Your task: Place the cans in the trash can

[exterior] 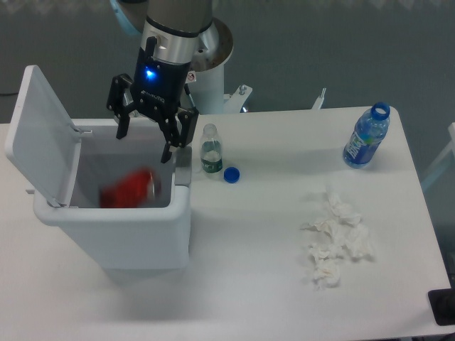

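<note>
Inside the trash can (121, 238), a blurred red can (129, 190) is falling in the open bin, its lid hinged up at the side. Above the rim the gripper (146, 135) hangs with fingers spread, empty. No other can shows on the table (270, 284), so the job looks essentially done.

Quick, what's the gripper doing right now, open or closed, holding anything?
Gripper: open, holding nothing, above the trash can; the red can is inside the bin.
</note>
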Robot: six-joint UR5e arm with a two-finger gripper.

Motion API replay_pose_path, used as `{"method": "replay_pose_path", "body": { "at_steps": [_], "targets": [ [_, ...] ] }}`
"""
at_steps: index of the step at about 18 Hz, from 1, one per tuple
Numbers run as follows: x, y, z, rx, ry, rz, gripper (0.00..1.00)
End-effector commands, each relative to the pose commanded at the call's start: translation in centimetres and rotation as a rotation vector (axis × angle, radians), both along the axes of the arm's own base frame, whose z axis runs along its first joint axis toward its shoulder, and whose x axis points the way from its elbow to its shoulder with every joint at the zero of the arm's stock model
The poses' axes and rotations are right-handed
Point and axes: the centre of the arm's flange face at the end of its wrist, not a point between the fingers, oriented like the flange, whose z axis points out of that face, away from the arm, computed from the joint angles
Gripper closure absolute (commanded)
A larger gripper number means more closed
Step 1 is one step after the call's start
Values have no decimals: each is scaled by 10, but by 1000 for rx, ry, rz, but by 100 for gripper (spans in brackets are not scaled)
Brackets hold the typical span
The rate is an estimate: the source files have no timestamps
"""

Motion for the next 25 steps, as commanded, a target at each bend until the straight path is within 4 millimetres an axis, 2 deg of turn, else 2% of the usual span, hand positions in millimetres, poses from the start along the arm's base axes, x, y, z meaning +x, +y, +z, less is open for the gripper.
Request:
{"method": "replay_pose_path", "body": {
  "at_steps": [4,9,11,13,15,18,20,22,25],
  "targets": [
    [-16,-6,7,12,11,33,0],
    [-58,-29,23,34,23,133,0],
    [-77,-44,26,34,25,188,0],
    [-101,-58,23,33,22,235,0],
    [-114,-65,23,36,47,244,0],
    [-140,-69,11,-28,118,224,0],
    [-153,-69,-6,-107,185,172,0],
    [-162,-73,-15,-183,261,104,0],
    [-166,-76,-13,-204,301,66,0]
  ]
}}
